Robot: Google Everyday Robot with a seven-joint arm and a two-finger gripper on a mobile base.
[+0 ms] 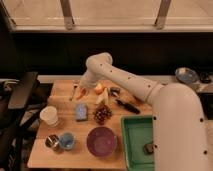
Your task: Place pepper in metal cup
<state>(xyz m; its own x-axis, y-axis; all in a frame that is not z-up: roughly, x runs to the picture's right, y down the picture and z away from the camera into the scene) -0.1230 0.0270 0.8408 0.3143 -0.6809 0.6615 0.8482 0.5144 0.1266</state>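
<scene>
You have one camera view here, and it looks down on a light brown wooden bench (pixel 65 90).

The robot's white arm (pixel 130 82) comes in from the right side. It bends high over the back of the bench and then points down. Your claw (pixel 78 89) is at the back left part of the bench, raised over the wood. The small thin red-orange pepper (pixel 82 93) is right at the tip of the claw. The claw is shut, but you cannot tell if it has hold of the pepper.

Just to the right of the pepper is a round orange fruit (pixel 99 88).

The small shiny grey metal cup (pixel 51 142) stands at the front left corner of the bench, well apart from the claw and the pepper. A light blue cup (pixel 66 141) stands just beside it on the right. A bigger white cup (pixel 49 115) stands behind those two, near the left edge.

In the middle of the bench you see a flat blue sponge (pixel 81 112) and a dark bunch of grapes (pixel 102 113) side by side. A round purple bowl (pixel 102 141) sits at the front. A green tray (pixel 131 142) is to the right of the bowl, partly hidden by the arm. A long black tool (pixel 127 105) lies near the arm.
</scene>
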